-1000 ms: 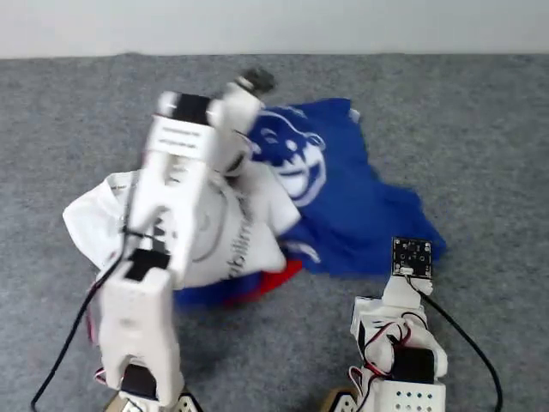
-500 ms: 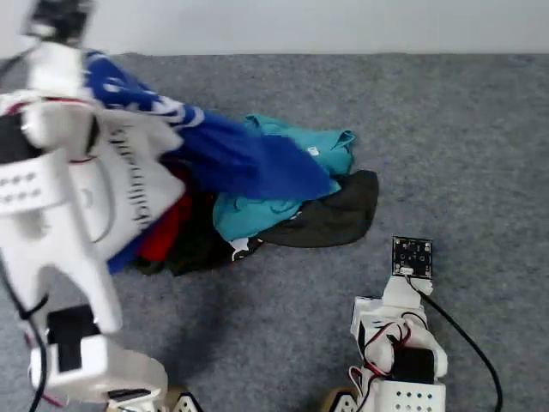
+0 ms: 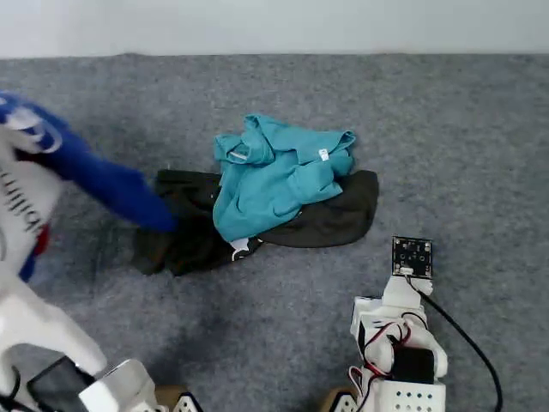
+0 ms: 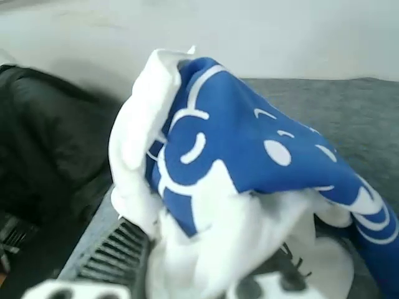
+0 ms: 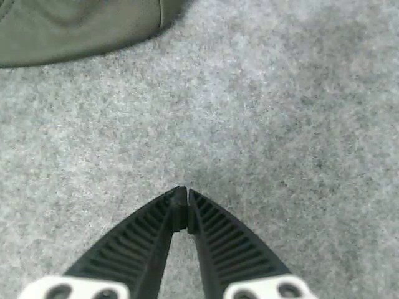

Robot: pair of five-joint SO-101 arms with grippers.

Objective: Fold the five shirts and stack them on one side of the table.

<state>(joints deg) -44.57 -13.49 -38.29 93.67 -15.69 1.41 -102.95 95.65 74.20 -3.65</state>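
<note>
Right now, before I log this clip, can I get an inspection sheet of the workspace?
Surface: grey surface, bare around the pile.
Job's things: teal shirt crumpled on top of a black shirt, mid-table, unfolded. Blue shirt and white shirt are bunched and lifted at the left edge, with the blue one trailing toward the black shirt.
Clutter: nothing seen.
End effectors: left end effector is draped in the blue and white shirts. Right end effector is closed and empty, over bare surface.
Cables: black cable loops beside the right arm's base.
Surroundings: pale wall along the far edge.
</note>
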